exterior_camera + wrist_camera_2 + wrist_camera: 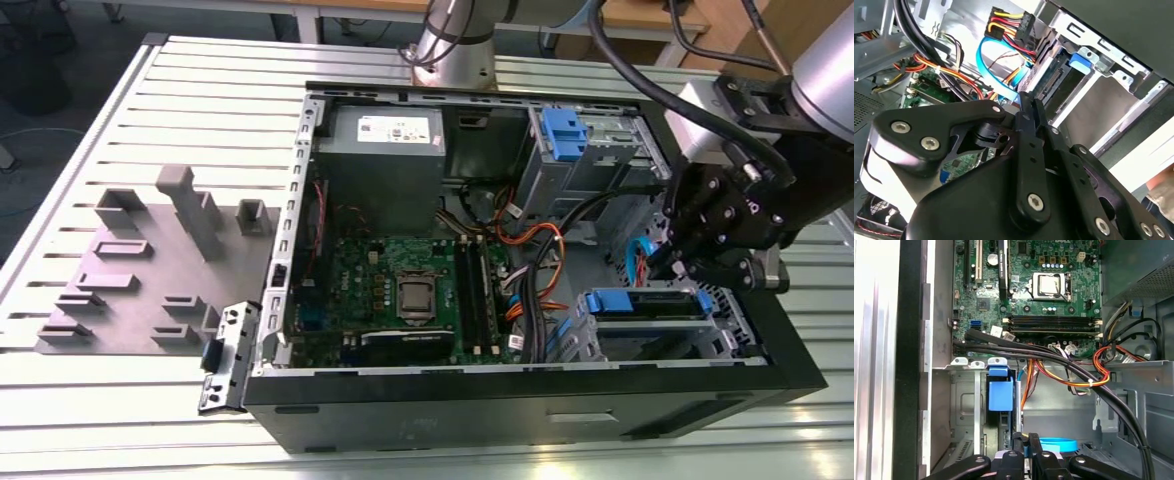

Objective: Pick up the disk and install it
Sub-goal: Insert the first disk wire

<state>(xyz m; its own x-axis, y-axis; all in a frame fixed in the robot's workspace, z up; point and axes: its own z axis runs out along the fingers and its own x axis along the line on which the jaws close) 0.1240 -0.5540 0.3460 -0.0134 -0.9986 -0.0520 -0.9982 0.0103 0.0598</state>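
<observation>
The disk (657,303) sits in the drive cage at the front corner of the open computer case, on the exterior view's right, with a blue plastic rail (619,300) on its end. In the second wrist view the disk (1053,79) shows its connector edge inside the metal cage. In the first wrist view its blue rail (999,392) sticks out of the cage. My gripper (683,268) hangs just above the cage. Its black fingers are pressed together with nothing between them, in both wrist views (1026,102) (1024,456).
The case (534,400) lies open on a slatted metal table (160,400). Inside are the motherboard (400,290), a grey power-supply box (384,135), a second blue latch (563,135) and loose cable bundles (1074,375). A blue cable (991,65) curves near the fingertips. A grey fixture plate (134,270) stands beside the case.
</observation>
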